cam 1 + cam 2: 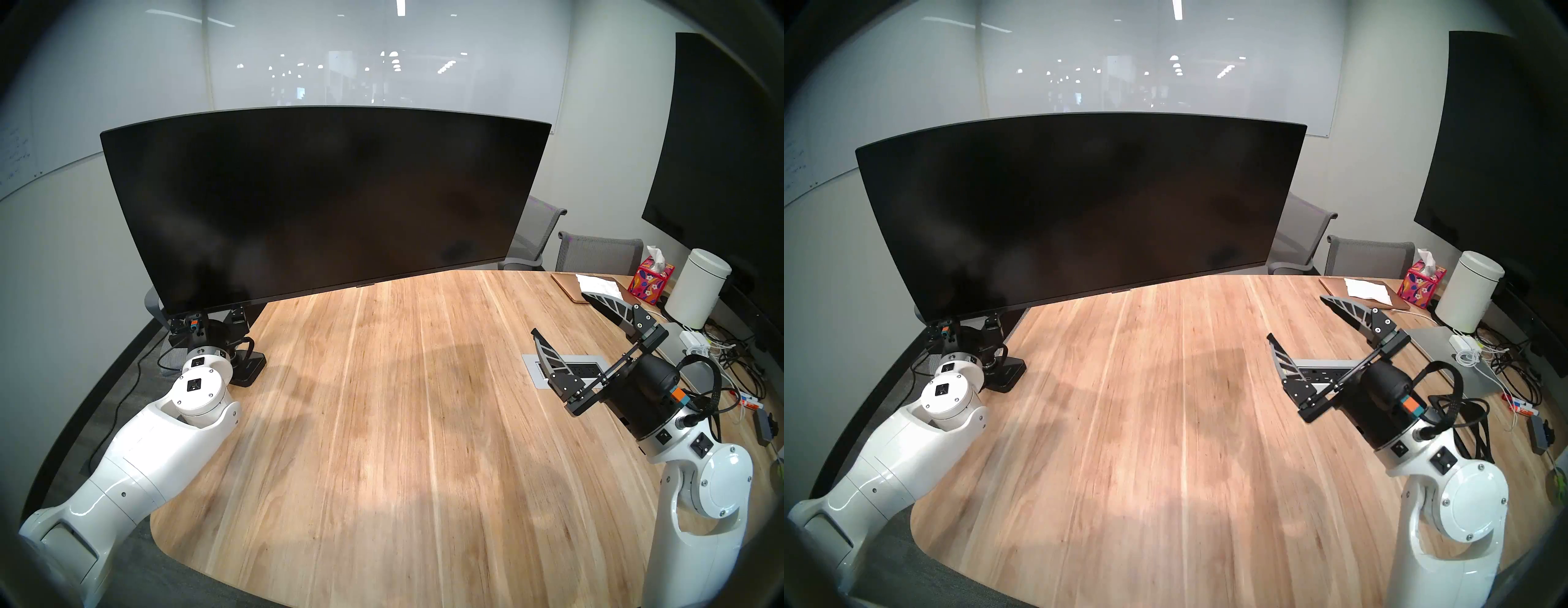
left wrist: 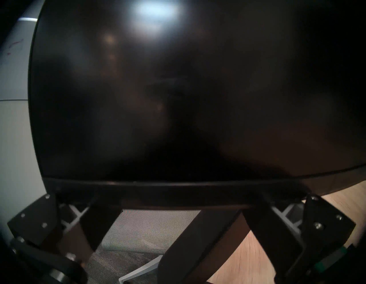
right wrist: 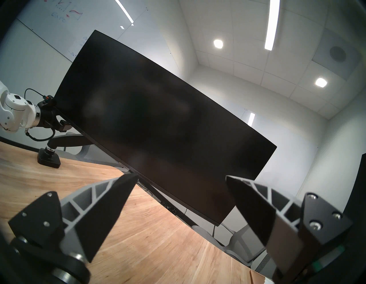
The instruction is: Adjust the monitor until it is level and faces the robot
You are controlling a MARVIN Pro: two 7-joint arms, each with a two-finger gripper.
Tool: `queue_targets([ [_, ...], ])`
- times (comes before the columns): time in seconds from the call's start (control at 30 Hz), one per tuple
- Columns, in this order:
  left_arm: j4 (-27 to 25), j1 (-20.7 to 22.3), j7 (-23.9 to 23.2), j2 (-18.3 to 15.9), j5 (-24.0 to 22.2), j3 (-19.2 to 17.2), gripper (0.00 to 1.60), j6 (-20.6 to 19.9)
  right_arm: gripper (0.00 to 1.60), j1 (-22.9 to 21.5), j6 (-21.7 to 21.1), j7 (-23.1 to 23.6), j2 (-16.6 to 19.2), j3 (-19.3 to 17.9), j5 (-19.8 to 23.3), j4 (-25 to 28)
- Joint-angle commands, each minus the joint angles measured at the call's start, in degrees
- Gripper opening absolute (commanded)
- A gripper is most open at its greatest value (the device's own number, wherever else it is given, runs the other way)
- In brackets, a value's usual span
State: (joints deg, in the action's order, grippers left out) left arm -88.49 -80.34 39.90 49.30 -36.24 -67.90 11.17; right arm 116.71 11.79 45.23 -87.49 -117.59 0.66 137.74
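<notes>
Meeting room: frosted glass wall behind, whiteboard at the left of the frame, large wall screen (image 1: 721,161) at upper right. Wooden tabletop (image 1: 382,424) fills the lower half of the head views.

Item, monitor (image 1: 322,199): wide, curved, dark. Occupies the upper centre of the head views, carried on a black mount arm whose clamp base (image 1: 248,369) sits at the tabletop's left edge. Its lower edge slopes, low at the frame's left and higher at the right; not level by my judgement.

Item, left claw (image 1: 212,325): at the monitor's lower left corner, just under the bottom edge. The fingers reach up behind or around that edge and their tips are hidden; the claw is open, not gripping the edge.

Item, right claw (image 1: 594,335): at middle right, hovering above the tabletop, spread wide, holding nothing, well apart from the monitor.

Clutter, far right: tissue box (image 1: 651,276), white canister (image 1: 698,293), cables.

Handling note: the low left corner probably wants lifting slowly, with the right claw steadying the opposite end so the mount arm does not swing.

View differences: the right wrist view alone shows the mount arm and base from the side, and the left claw against the monitor's corner. The left wrist view shows mostly the dark panel close up, a mesh chair (image 2: 150,228) below.
</notes>
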Motion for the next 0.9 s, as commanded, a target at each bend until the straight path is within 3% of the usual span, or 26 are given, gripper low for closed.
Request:
queue_targets([
  [0.0, -2.8, 3.0, 0.2, -0.2, 1.6, -0.9, 1.6, 1.6, 1.6, -0.2, 0.1, 0.1, 0.1, 0.0, 0.3, 0.9],
  [0.87, -3.8, 1.0, 2.6, -0.2, 2.2, 2.0, 1.6, 0.9, 1.6, -0.1, 0.1, 0.1, 0.1, 0.0, 0.4, 1.0],
])
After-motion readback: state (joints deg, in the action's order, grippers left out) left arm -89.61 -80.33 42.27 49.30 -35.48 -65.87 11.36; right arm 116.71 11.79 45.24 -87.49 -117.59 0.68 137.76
